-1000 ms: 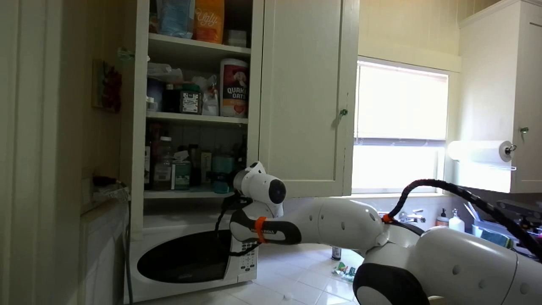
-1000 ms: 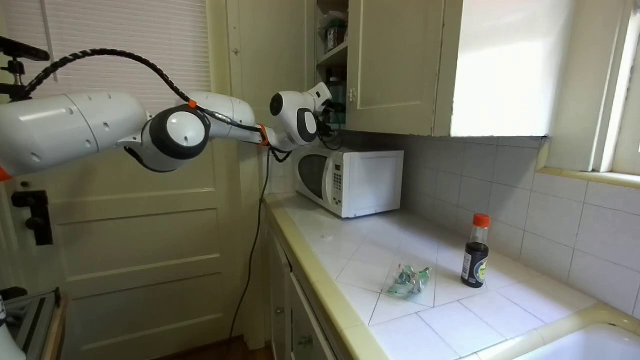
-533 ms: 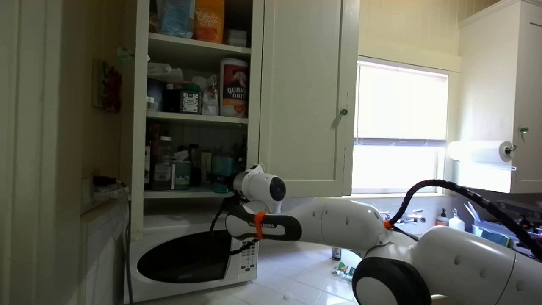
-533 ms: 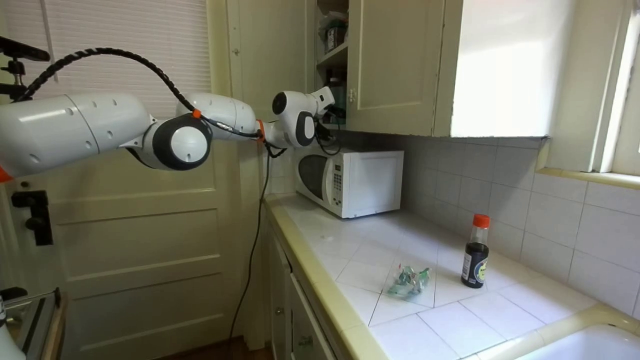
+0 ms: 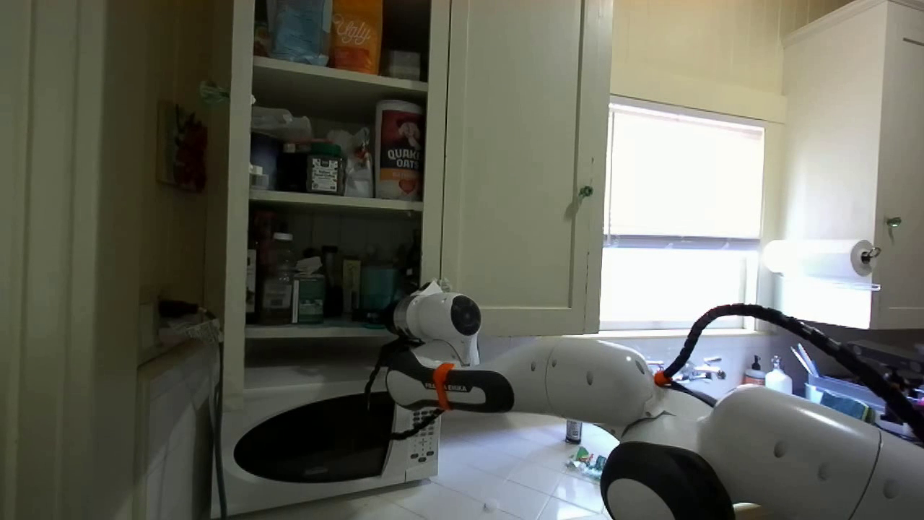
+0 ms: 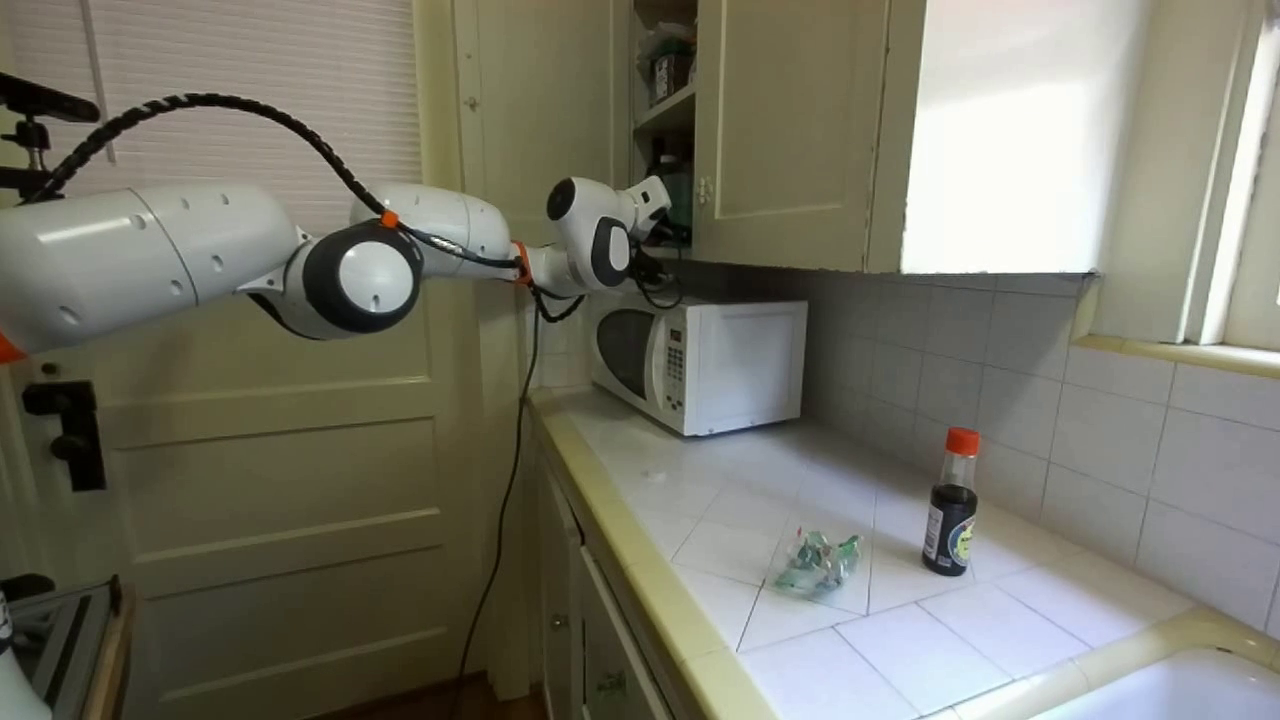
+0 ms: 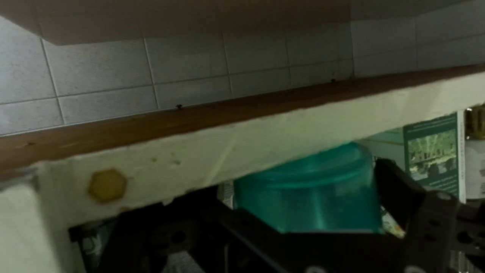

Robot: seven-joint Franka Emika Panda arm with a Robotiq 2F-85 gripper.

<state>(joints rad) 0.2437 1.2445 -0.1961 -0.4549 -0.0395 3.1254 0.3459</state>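
Observation:
My gripper is at the cabinet's lowest shelf, its black fingers spread wide on either side of a teal translucent container. The right finger lies close along the container's side; contact on either side cannot be made out. The shelf's white front edge hides part of the container. In an exterior view the container stands on the shelf, with the dark gripper at its lower part. In an exterior view the cabinet side and the hand hide most of this.
A green-labelled box stands beside the container; bottles are further along. The cabinet door borders the opening. A microwave sits below. A red-capped bottle and a crumpled green plastic bag lie on the counter.
The hand has shifted slightly deeper toward the shelf and lower, and its tilt has changed a little. The gripper now covers more of the container's lower part. The container shows no clear movement.

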